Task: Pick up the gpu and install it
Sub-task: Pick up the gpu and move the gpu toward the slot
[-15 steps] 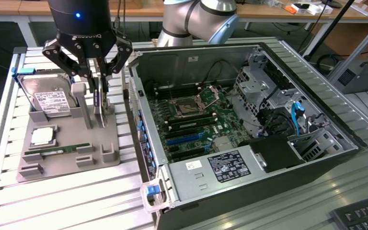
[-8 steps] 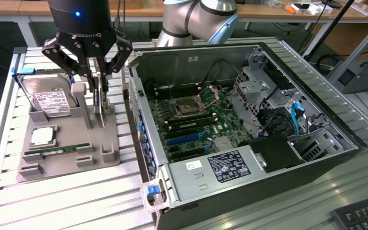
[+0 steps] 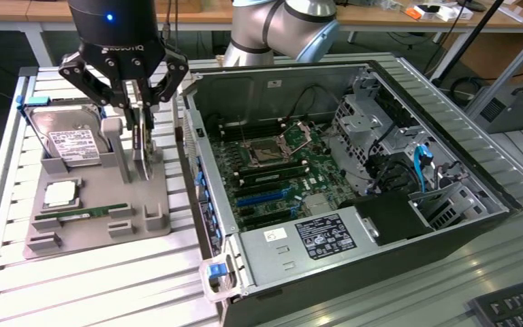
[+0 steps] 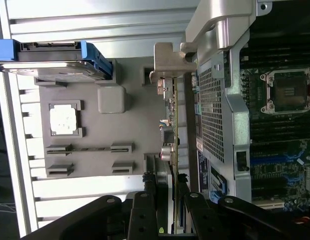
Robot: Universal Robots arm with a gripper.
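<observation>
Gripper (image 3: pixel 139 126) hangs over the grey tray (image 3: pixel 98 235), its fingers (image 4: pixel 144 202) clamped on either side of the gpu (image 3: pixel 144 158). Standing on edge, the gpu sits at the tray side just beside the open case (image 3: pixel 271 255), with its silver bracket (image 4: pixel 167 60) at the far end from the gripper. I cannot tell whether it is off the tray. A hard drive (image 3: pixel 69 139), chip (image 3: pixel 60 194) and memory stick (image 3: pixel 84 212) lie on the tray.
</observation>
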